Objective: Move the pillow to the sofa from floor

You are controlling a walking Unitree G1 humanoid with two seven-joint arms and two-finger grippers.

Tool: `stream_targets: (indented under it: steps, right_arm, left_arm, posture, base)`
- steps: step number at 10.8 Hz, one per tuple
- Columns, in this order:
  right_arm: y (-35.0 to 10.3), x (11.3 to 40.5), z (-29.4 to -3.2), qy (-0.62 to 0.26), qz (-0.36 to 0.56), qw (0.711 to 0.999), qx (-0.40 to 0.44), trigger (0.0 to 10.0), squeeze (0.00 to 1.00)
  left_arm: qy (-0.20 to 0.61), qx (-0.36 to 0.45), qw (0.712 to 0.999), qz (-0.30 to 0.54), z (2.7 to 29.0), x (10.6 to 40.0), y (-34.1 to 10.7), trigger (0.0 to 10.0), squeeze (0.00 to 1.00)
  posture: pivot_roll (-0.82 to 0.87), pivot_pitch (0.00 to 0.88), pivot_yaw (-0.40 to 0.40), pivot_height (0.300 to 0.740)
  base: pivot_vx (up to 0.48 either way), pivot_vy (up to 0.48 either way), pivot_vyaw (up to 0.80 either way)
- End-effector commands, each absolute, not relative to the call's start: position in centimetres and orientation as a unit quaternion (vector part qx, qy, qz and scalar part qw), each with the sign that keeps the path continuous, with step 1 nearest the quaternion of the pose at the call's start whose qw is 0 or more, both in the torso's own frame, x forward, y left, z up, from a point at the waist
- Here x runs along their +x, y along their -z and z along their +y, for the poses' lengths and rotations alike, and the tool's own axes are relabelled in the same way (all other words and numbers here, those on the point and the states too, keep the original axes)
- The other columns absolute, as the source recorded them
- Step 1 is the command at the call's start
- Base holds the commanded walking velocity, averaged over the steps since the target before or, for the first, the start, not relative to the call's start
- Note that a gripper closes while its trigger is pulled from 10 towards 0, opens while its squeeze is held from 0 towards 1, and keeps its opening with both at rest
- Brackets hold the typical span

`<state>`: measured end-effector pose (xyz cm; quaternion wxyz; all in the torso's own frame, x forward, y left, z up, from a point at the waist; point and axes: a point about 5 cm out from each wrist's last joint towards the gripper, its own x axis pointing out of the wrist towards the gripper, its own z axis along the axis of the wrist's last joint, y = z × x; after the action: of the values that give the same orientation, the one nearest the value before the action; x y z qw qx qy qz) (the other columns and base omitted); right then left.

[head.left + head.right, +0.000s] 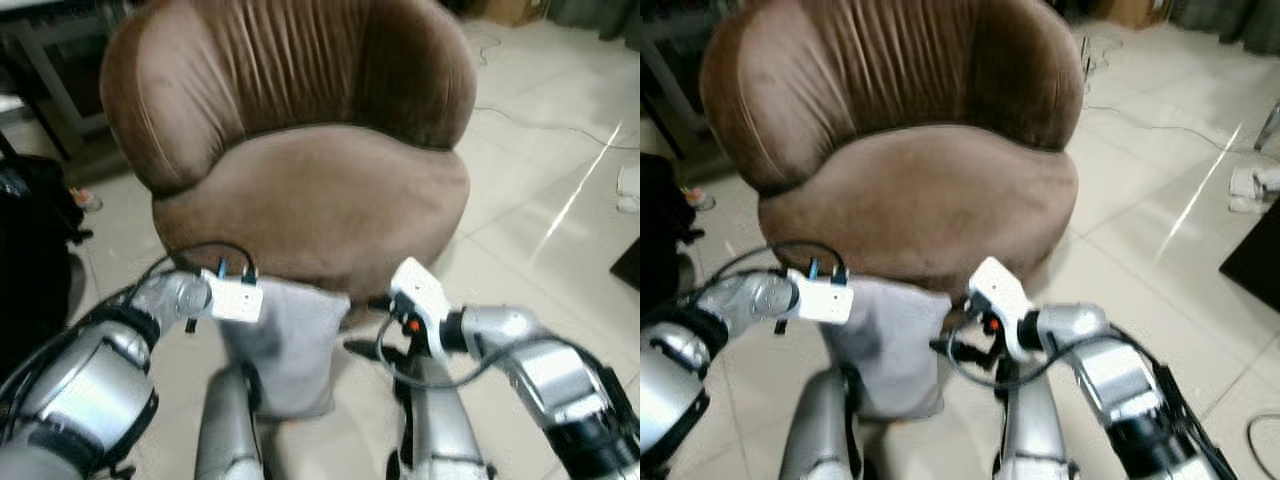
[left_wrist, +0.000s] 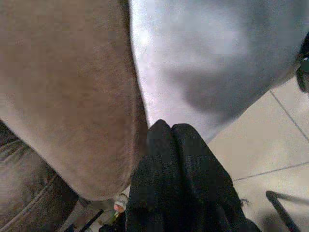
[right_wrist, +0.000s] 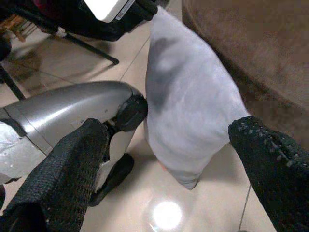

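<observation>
A grey pillow [image 1: 292, 345] hangs from my left gripper above the tiled floor, in front of the brown sofa chair [image 1: 320, 190]. My left gripper [image 2: 163, 129] is at the pillow's upper left edge, right beside the sofa's front. Its fingers are pressed together on that edge. My right gripper [image 3: 169, 159] is open wide on the pillow's right side, with the pillow [image 3: 186, 101] just beyond its two black fingers [image 3: 72, 169]. It touches nothing.
My own legs [image 1: 225, 430] stand on the near side of the pillow. A black object [image 1: 30, 250] sits on the left, and a thin cable [image 1: 540, 125] crosses the floor at the right. A white cloth [image 1: 1252, 187] and a dark box [image 1: 628, 262] lie farther right.
</observation>
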<state>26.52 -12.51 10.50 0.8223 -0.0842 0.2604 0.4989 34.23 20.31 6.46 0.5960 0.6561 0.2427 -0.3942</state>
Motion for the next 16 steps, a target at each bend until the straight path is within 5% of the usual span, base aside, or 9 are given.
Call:
stream_targets:
  steps: [1,6,9,16]
  right_arm:
    - [-10.75,26.63,-12.41,-0.501,0.252,0.823,-0.093,10.0,0.00]
    - [-10.66,26.89,-12.54,-0.488,0.250,0.831,-0.098,10.0,0.00]
    - [-11.03,26.93,-12.52,-0.498,0.229,0.831,-0.089,10.0,0.00]
    - [-10.62,26.48,-12.52,-0.506,0.234,0.824,-0.101,10.0,0.00]
  left_arm:
    - [0.392,0.656,0.597,0.244,20.33,34.41,-6.73,10.0,0.00]
    - [0.393,0.656,0.596,0.245,20.27,34.40,-6.69,10.0,0.00]
    - [0.394,0.652,0.601,0.243,19.99,34.38,-6.56,10.0,0.00]
    - [0.393,0.647,0.604,0.249,20.05,34.17,-6.25,10.0,0.00]
  posture:
    - [-0.16,0.032,0.059,0.575]
    - [-0.16,0.024,0.061,0.647]
    - [-0.16,0.026,0.061,0.647]
    - [-0.16,0.041,0.055,0.542]
  base:
    - [0.000,0.000,0.00]
    - [0.000,0.000,0.00]
    - [0.000,0.000,0.00]
    - [0.000,0.000,0.00]
